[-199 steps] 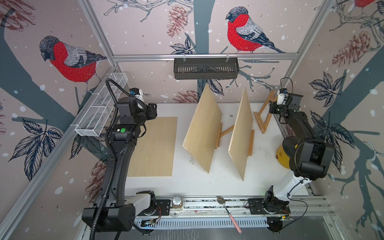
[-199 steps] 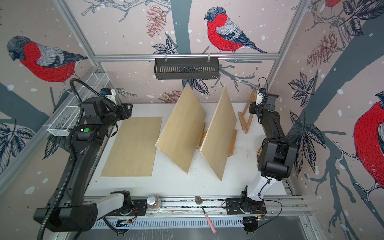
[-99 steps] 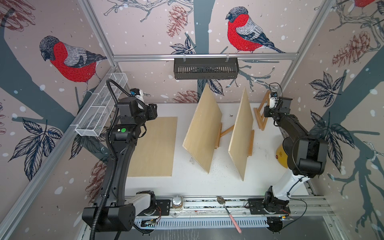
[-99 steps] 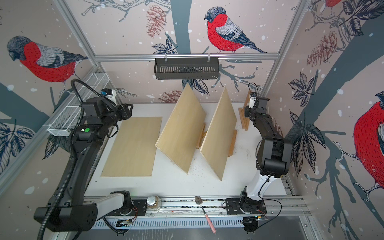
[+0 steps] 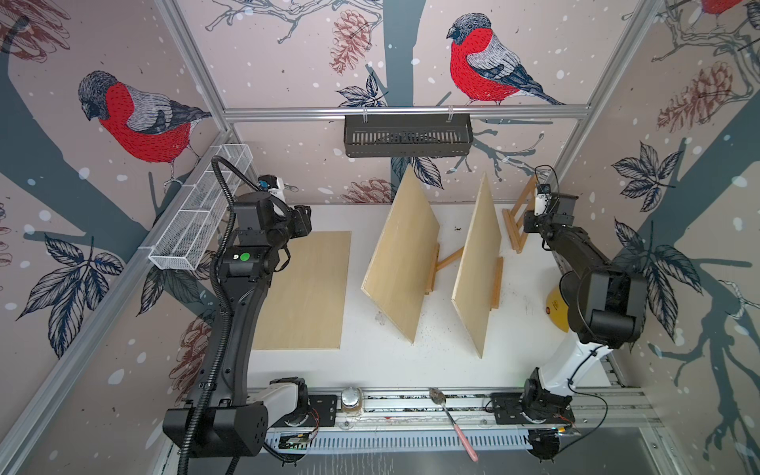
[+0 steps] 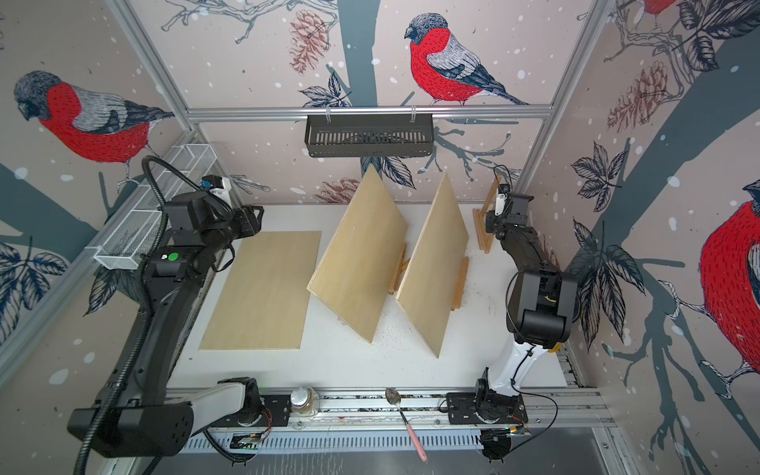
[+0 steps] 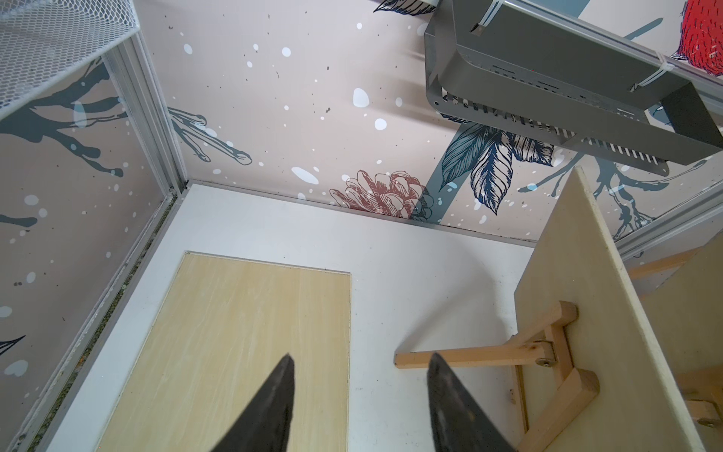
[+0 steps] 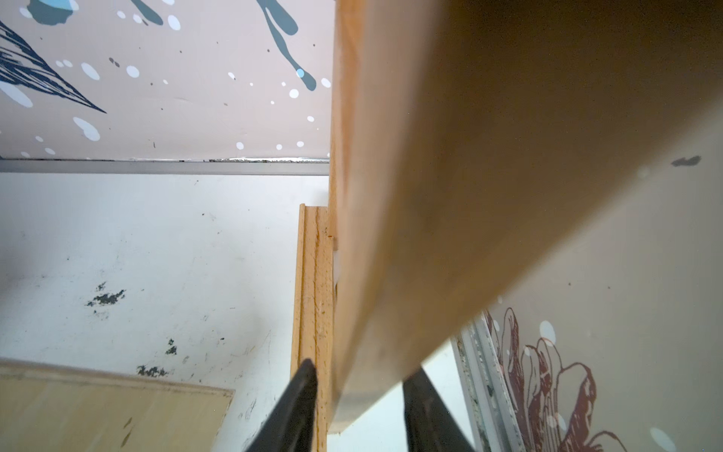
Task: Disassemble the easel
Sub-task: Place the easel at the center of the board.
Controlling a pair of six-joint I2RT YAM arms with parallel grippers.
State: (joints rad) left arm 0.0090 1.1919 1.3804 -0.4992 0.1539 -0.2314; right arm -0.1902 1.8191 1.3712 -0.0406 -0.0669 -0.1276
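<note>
The easel [image 5: 519,222] was seen standing bare at the far right corner of the desk [image 5: 370,362]. Its long axis rose from the desk, with the top tilted toward the far right corner, and its bottom ledge ran near to far. The right gripper [image 8: 360,375] was set around one of its wooden bars, with one finger [image 8: 305,395] to each side and a thin gap showing at one. Whether the bar was clamped could not be told. The left gripper [image 7: 360,360] was held half wide above the far left of the desk, with nothing between its fingers.

Two leaning boards [image 5: 401,255] [image 5: 477,263] were propped at mid-desk on wooden supports, and a flat board [image 5: 304,288] was laid at the left.

A black slotted basket [image 5: 407,135] was hung on the far rail and a white mesh basket [image 5: 197,218] on the left wall. Their contents could not be made out. A lidded jar [image 5: 351,399] and a pink-handled spoon [image 5: 452,419] were lying on the near rail.
</note>
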